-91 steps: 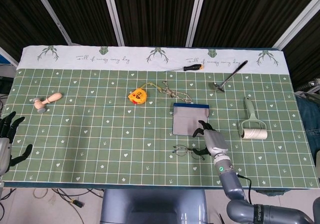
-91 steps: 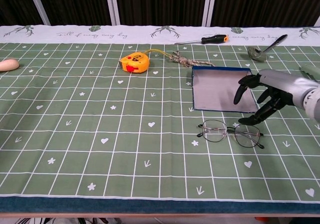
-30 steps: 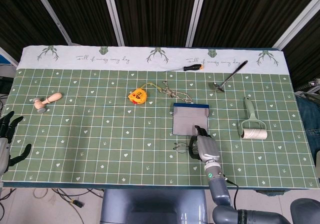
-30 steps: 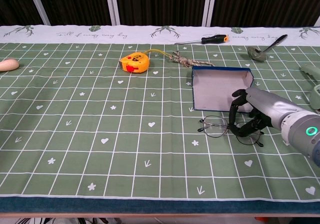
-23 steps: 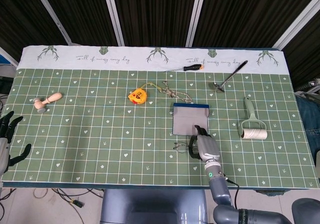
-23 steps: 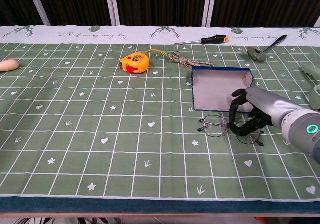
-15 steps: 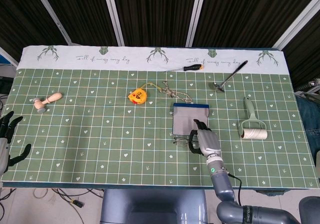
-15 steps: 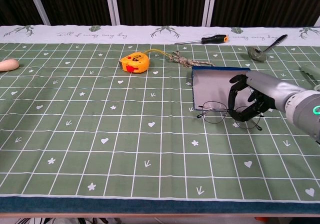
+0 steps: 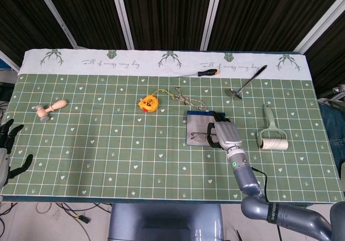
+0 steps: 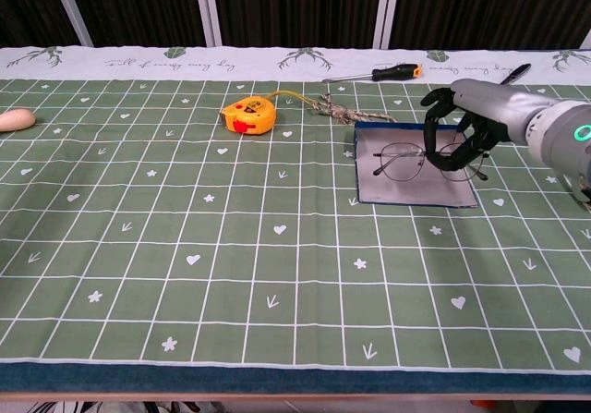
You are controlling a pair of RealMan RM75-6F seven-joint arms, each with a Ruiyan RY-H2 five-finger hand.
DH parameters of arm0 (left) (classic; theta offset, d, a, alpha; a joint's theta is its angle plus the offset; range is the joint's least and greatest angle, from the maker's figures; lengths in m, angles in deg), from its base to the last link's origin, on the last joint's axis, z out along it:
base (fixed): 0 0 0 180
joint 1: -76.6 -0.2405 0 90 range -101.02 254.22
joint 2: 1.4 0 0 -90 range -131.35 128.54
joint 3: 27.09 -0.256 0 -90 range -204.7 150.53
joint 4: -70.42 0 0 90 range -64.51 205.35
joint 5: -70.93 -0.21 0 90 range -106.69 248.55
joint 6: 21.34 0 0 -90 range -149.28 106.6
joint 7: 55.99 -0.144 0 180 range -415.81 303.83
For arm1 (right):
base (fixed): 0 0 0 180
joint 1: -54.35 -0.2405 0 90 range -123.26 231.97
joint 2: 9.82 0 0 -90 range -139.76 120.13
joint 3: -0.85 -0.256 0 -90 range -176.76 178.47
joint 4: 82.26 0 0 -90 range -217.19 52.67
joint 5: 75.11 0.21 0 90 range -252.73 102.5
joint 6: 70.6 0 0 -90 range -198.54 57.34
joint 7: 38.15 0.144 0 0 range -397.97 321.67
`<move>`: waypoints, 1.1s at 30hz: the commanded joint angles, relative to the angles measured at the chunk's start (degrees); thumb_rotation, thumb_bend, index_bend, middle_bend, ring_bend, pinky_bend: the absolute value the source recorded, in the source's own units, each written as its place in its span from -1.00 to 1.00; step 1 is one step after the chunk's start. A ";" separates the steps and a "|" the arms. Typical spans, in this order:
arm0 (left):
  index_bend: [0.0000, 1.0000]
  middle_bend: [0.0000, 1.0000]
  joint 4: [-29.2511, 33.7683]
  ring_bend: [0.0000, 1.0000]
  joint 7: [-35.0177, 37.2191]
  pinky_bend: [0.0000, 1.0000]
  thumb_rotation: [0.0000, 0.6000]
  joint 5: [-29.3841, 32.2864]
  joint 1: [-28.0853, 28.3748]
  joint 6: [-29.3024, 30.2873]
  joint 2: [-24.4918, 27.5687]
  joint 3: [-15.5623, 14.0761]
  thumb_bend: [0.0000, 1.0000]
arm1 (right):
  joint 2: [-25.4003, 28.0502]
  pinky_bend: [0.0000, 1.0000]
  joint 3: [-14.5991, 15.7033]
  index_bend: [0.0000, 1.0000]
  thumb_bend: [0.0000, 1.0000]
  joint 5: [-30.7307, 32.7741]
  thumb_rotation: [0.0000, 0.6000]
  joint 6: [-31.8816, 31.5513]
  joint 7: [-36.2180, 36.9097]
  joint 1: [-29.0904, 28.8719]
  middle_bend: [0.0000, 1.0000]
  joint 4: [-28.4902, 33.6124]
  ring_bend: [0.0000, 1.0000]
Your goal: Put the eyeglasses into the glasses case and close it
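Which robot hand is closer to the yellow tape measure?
The right hand: it holds the eyeglasses over the glasses case, just right of the tape measure. The left hand hangs off the table's far left edge.

A table covered by a green grid-patterned cloth point(image 9: 108, 144) with a white printed border along the top carries the items. At left lies a small wooden mallet point(image 9: 51, 109); at centre, an orange tape measure point(image 9: 149, 102), a tangle of cord point(image 9: 190, 100) and an open blue glasses case point(image 9: 200, 129). Upper right hold a black-and-orange screwdriver point(image 9: 202, 73) and a metal ladle point(image 9: 247, 81), with a pale green lint roller point(image 9: 271, 131) at right.
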 commanded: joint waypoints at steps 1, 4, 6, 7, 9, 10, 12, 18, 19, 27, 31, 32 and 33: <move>-0.78 -1.00 -0.01 -1.00 -0.08 -1.00 1.00 0.05 0.02 0.00 -0.04 0.04 -0.38 | -0.39 -0.57 -1.05 0.31 0.09 -4.95 1.00 2.78 4.72 -2.26 -0.82 -6.58 -0.84; -0.78 -1.00 -0.01 -1.00 -0.15 -1.00 1.00 0.16 -0.01 0.14 -0.10 0.15 -0.38 | -1.13 -0.58 -1.16 0.31 0.09 -9.14 1.00 3.11 7.91 -3.54 -0.83 -11.60 -0.85; -0.78 -1.00 -0.03 -1.00 -0.16 -1.00 1.00 0.26 -0.03 0.19 -0.12 0.22 -0.38 | -1.31 -0.59 -1.18 0.31 0.08 -10.78 1.00 3.42 9.66 -4.08 -0.83 -13.65 -0.85; -0.78 -1.00 -0.03 -1.00 -0.17 -1.00 1.00 0.31 -0.03 0.19 -0.13 0.25 -0.38 | -1.38 -0.59 -1.13 0.32 0.06 -11.54 1.00 3.90 10.86 -4.41 -0.83 -14.85 -0.85; -0.78 -1.00 -0.04 -1.00 -0.26 -1.00 1.00 0.43 -0.01 0.11 -0.15 0.27 -0.38 | -1.49 -0.59 -1.02 0.32 0.04 -12.18 1.00 4.78 12.50 -4.80 -0.83 -16.34 -0.85; -0.78 -1.00 -0.05 -1.00 -0.33 -1.00 1.00 0.44 -0.01 0.08 -0.15 0.26 -0.38 | -1.58 -0.59 -0.97 0.32 0.03 -12.17 1.00 5.23 13.17 -4.88 -0.83 -16.79 -0.85; -0.78 -1.00 -0.02 -1.00 -0.40 -1.00 1.00 0.34 0.00 0.12 -0.16 0.24 -0.38 | -1.91 -0.59 -0.85 0.32 0.03 -11.99 1.00 6.47 15.05 -5.01 -0.83 -17.75 -0.85; -0.78 -1.00 -0.02 -1.00 -0.38 -1.00 1.00 0.28 -0.13 0.47 -0.21 0.31 -0.38 | -3.96 -0.59 -0.02 0.32 0.03 -13.05 1.00 8.22 18.34 -5.84 -0.83 -22.28 -0.85; -0.78 -1.00 0.03 -1.00 -0.41 -1.00 1.00 0.34 -0.11 0.42 -0.20 0.34 -0.38 | -4.27 -0.59 0.07 0.32 0.03 -13.27 1.00 8.35 18.78 -5.97 -0.83 -22.77 -0.85; -0.78 -1.00 0.09 -1.00 -0.53 -1.00 1.00 0.55 -0.02 0.14 -0.14 0.37 -0.38 | -6.92 -0.59 0.90 0.32 0.03 -14.07 1.00 9.38 20.54 -6.83 -0.83 -26.73 -0.85; -0.78 -1.00 0.04 -1.00 -0.35 -1.00 1.00 0.54 -0.01 0.09 -0.12 0.37 -0.38 | -7.90 -0.59 1.17 0.32 0.03 -14.39 1.00 9.39 20.75 -7.12 -0.83 -27.71 -0.85; -0.78 -1.00 0.05 -1.00 -0.34 -1.00 1.00 0.54 0.01 0.06 -0.12 0.37 -0.38 | -8.14 -0.59 1.14 0.32 0.03 -14.38 1.00 9.39 20.81 -7.21 -0.83 -27.95 -0.85; -0.78 -1.00 0.06 -1.00 -0.31 -1.00 1.00 0.54 0.02 0.03 -0.10 0.37 -0.38 | -8.43 -0.59 1.06 0.32 0.03 -14.35 1.00 9.42 20.91 -7.36 -0.83 -28.26 -0.85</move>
